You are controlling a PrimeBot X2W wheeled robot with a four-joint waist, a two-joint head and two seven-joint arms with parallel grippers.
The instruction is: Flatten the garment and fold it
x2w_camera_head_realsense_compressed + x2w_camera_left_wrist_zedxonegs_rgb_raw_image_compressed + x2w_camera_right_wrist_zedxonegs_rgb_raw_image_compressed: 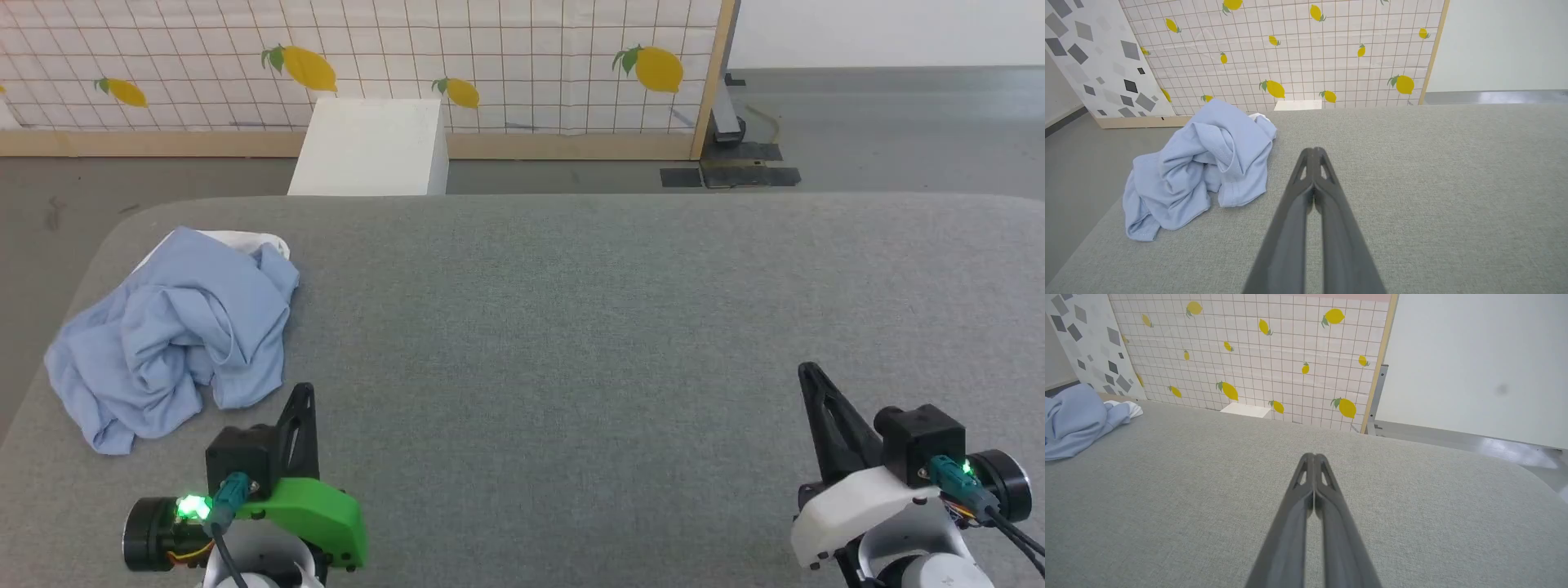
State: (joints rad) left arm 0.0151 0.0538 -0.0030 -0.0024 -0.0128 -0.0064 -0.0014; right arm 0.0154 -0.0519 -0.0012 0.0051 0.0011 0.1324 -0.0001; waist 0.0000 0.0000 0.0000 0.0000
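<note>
Left gripper (1314, 152) and right gripper (1312, 456) both hover with fingers pressed together, holding nothing, while the garment (175, 327) lies crumpled near the grey table's (571, 327) left edge, just beyond the left gripper — soft, light, floppy knit, probably best pinched at a loose hem edge.

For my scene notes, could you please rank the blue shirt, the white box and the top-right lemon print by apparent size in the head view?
1. Crumpled light blue knit polo shirt.
2. White rectangular box, though farther off.
3. Yellow lemon print on the tiled backdrop, farthest.
</note>
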